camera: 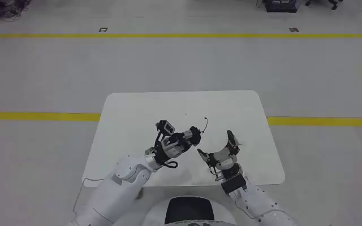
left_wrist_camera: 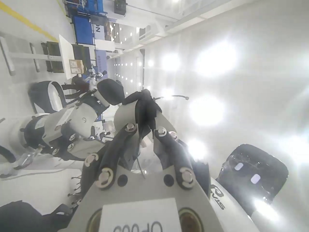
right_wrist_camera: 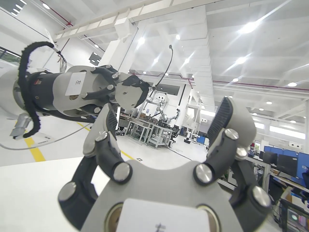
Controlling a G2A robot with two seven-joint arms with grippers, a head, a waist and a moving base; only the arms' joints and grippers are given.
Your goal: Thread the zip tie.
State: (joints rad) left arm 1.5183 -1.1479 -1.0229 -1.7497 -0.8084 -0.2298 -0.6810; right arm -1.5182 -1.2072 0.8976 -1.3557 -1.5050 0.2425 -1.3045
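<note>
A white bench (camera: 141, 113) stands on a pale hall floor crossed by yellow lines. Low in the centre of the top view, the left fingers (camera: 194, 135) are pinched tight on one end of the black zip tie (camera: 203, 126). Its free length curves upward, with what looks like its small head at the tip. Just to the right, the right fingers (camera: 231, 140) stand wide apart, holding nothing. Threading seems not yet begun. The next move likely calls for the right fingers to take the free end and bend it round.
</note>
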